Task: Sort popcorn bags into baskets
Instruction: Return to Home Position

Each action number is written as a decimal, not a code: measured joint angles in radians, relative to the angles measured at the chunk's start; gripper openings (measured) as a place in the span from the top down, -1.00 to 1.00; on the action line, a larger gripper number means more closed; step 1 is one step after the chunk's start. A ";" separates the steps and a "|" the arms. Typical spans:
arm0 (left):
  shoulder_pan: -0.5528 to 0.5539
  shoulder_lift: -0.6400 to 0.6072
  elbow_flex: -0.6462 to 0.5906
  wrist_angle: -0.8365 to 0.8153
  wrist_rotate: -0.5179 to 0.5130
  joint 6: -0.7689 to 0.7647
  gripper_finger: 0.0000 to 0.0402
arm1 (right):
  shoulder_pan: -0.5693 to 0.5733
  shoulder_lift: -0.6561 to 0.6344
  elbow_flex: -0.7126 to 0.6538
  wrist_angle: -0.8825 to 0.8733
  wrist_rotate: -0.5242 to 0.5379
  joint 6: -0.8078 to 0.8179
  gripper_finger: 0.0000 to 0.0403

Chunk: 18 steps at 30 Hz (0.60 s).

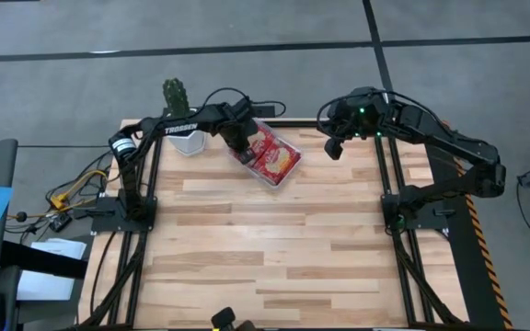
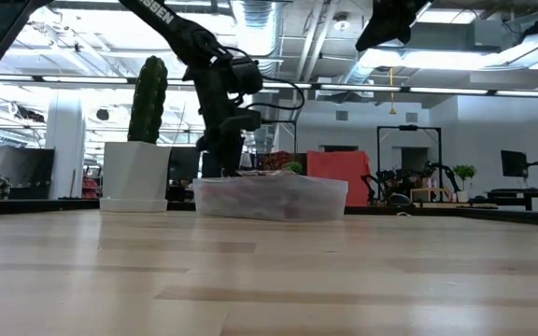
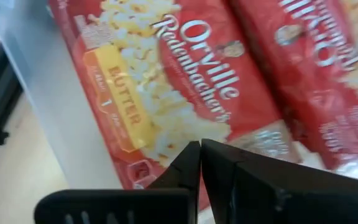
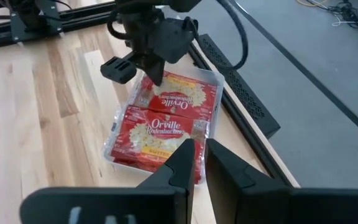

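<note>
Jaws closed, empty, both sides: left arm [image 1: 191,118] angled down over tray [image 2: 269,203], right arm [image 1: 440,138] raised high.

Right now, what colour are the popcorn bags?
The popcorn bags are red with yellow popcorn, clearest in left wrist view.

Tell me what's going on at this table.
The red popcorn bags lie packed in the clear shallow plastic tray at the far edge of the table, beside a white pot with a cactus. The left gripper, fingers shut and empty, hangs low over the tray's end nearer the pot. The right gripper, also shut and empty, sits high off to the side.
</note>
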 joint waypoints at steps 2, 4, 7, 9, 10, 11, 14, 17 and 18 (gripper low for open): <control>-0.001 0.000 0.023 -0.026 0.023 -0.029 1.00 | 0.001 0.000 0.000 0.000 -0.008 -0.005 0.69; -0.002 0.000 0.064 -0.073 0.042 -0.063 1.00 | 0.002 0.000 0.000 0.000 -0.059 -0.029 0.69; 0.004 -0.035 0.101 -0.123 0.144 -0.070 1.00 | -0.013 -0.014 0.000 0.000 -0.243 -0.103 0.69; 0.000 -0.099 0.104 -0.083 0.209 -0.056 1.00 | -0.032 -0.044 0.000 0.000 -0.360 -0.142 0.69; -0.005 -0.138 0.106 -0.059 0.222 -0.044 1.00 | -0.043 -0.061 0.000 0.002 -0.387 -0.149 0.69; -0.011 -0.178 0.107 -0.044 0.225 -0.028 1.00 | -0.052 -0.081 -0.009 0.014 -0.394 -0.153 0.69; -0.029 -0.303 0.073 0.023 0.213 0.001 1.00 | -0.086 -0.165 -0.122 0.091 -0.393 -0.140 0.69; -0.043 -0.457 -0.053 0.157 0.222 -0.009 1.00 | -0.111 -0.300 -0.310 0.255 -0.427 -0.084 0.69; -0.046 -0.513 -0.112 0.215 0.241 -0.014 1.00 | -0.116 -0.349 -0.380 0.319 -0.451 -0.062 0.69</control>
